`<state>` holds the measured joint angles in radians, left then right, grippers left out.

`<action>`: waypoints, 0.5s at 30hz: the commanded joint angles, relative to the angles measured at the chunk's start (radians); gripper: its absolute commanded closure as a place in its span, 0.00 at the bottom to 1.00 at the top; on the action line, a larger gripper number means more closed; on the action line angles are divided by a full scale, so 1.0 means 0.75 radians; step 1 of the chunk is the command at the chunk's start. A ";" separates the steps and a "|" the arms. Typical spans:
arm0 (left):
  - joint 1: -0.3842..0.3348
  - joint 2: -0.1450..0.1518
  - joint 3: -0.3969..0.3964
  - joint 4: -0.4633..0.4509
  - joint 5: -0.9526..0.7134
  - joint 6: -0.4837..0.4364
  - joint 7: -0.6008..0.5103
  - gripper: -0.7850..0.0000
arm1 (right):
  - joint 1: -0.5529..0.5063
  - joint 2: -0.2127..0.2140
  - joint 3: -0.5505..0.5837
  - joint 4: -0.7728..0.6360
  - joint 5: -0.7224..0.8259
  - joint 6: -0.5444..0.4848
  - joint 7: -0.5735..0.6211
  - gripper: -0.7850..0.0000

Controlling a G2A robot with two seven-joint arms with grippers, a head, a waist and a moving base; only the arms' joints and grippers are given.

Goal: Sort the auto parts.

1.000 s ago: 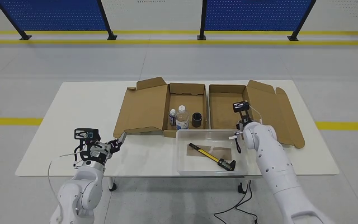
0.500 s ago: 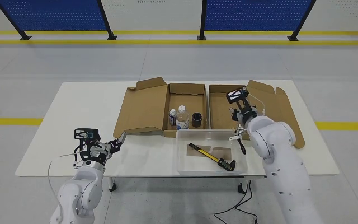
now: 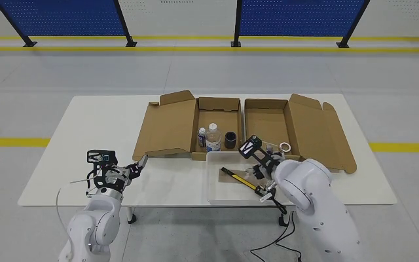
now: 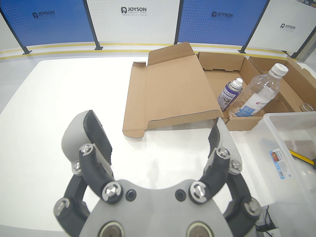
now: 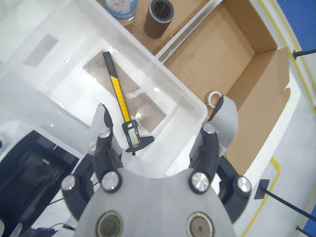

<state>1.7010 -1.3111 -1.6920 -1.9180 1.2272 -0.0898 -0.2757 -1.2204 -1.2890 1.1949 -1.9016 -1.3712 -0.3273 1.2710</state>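
**Camera Placement**

Top view: high overhead, looking down on the table [image 3: 78,144]. Left wrist view: low, near, facing 2 o'clock. Right wrist view: close above, tilted toward 10 o'clock. All share the clear bin [image 3: 209,175].

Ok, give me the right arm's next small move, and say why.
Probably lower the right pincer onto the caliper: the pincer hangs open above the clear bin, and the caliper lies on the bin's floor, between the fingertips in the wrist view.

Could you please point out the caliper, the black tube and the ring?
caliper [image 5: 120,96]: right wrist view, yellow scale.
tube [image 5: 156,27]: right wrist view, side wall.
ring [image 5: 208,99]: right wrist view, visible rim.
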 commanded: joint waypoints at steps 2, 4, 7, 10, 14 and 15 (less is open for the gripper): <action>0.000 0.000 0.000 0.000 0.000 0.000 0.000 0.00 | -0.011 0.003 -0.013 0.028 0.042 -0.037 0.067 0.11; 0.000 0.000 0.000 0.000 0.000 0.000 0.000 0.00 | -0.012 0.005 -0.014 0.041 0.058 -0.045 0.100 0.10; 0.000 0.000 0.000 0.000 0.000 0.000 0.000 0.00 | -0.018 0.009 -0.020 0.065 0.092 -0.064 0.135 0.10; 0.000 0.000 0.000 0.000 0.000 0.000 0.000 0.00 | -0.016 0.013 -0.030 0.094 0.100 -0.086 0.184 0.14; 0.000 0.000 0.000 0.000 0.000 0.000 0.000 0.00 | -0.019 0.017 -0.029 0.130 0.104 -0.068 0.175 0.15; 0.000 0.000 0.000 0.000 0.000 0.000 0.000 0.00 | -0.020 0.017 -0.030 0.135 0.102 -0.068 0.174 0.15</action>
<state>1.7010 -1.3111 -1.6920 -1.9180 1.2272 -0.0898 -0.2757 -1.2349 -1.2766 1.1731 -1.8054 -1.2934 -0.3800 1.4039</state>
